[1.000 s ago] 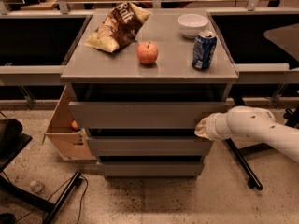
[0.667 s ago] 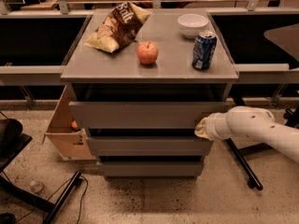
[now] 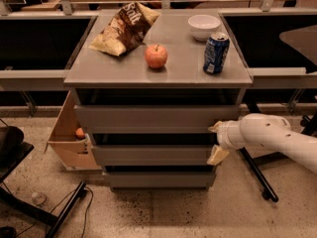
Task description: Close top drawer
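Gripper sat at rt end of cabinet front in cam view, fingers spread apart w/ nothing between them. We saw its upper tip at lower rt corner of top drawer, whose front sat just below tabletop, dark gap above. On top: apple, can, bowl.

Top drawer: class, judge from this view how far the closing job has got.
Done: the gripper is at the right end of the top drawer, fingers apart. In hand: a push seems set up. Left: the front stands out from the cabinet, dark gap above; it needs pushing flush.
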Controlling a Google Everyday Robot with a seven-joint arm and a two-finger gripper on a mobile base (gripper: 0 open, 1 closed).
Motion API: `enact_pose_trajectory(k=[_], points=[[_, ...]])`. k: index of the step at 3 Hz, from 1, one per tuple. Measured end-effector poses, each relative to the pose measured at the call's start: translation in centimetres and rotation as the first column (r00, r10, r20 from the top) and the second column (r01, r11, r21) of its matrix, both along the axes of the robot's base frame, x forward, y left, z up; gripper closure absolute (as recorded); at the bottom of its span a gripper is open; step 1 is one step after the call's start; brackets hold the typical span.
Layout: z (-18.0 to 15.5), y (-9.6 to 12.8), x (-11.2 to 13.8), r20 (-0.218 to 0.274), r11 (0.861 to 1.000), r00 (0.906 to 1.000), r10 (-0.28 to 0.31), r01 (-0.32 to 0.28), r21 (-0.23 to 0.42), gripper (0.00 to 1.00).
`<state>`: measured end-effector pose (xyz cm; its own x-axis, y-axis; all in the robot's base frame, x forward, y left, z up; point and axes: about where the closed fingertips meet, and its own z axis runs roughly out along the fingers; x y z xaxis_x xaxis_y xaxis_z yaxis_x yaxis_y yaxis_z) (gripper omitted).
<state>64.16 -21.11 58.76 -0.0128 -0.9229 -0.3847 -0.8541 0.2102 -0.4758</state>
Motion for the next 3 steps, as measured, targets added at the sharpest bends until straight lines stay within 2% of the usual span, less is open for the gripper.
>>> enact_pose_trajectory(k=[1, 2, 3], points=[[0.00, 0.00, 0.00, 0.000, 1.000, 1.0000, 0.000, 0.000, 0.000, 0.00], [0.00, 0.01, -0.02, 0.000, 1.000, 1.0000, 0.000, 0.000, 0.000, 0.19], [0.00, 0.03, -0.33, 0.000, 1.000, 1.0000, 0.000, 0.000, 0.000, 0.42]])
